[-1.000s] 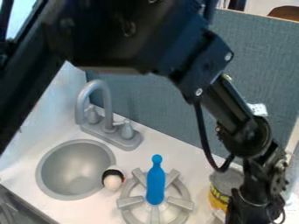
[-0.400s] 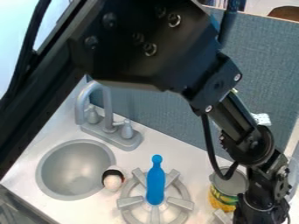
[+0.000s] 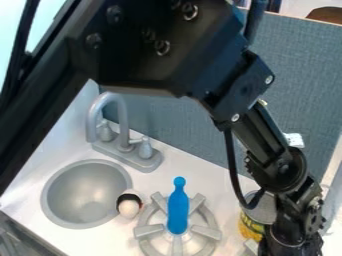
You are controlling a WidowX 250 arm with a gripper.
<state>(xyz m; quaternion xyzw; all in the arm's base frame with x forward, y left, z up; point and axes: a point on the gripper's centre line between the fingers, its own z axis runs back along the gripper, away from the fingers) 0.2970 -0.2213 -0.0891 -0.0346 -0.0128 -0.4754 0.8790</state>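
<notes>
Where the black arm [image 3: 160, 45] bends down at the right, its claw [image 3: 294, 246] is beside a can [image 3: 251, 228]

Though the claw's end is low at the near right, dark parts and the near edge of the view hide its tips, so how far open it is and whether it has hold of anything cannot be told. The can is on the counter [image 3: 194, 172] just left of it, partly covered by the arm; it has a grey top and a yellow and green label. Whether the two touch is unclear.

Left of the can, a blue pin [image 3: 178, 207] is on a grey burner [image 3: 148, 231], its narrow, knobbed end toward the far side. A small rounded toy [image 3: 129, 205], pale with a black band and a reddish patch, is between the burner and the round grey sink [image 3: 87, 187], right by the sink's rim. A grey faucet [image 3: 123, 122] with two handles rises on the sink's far side. Beyond the counter stands a blue-grey panel [image 3: 300, 65], with a white tag [image 3: 294, 140] near the arm.
</notes>
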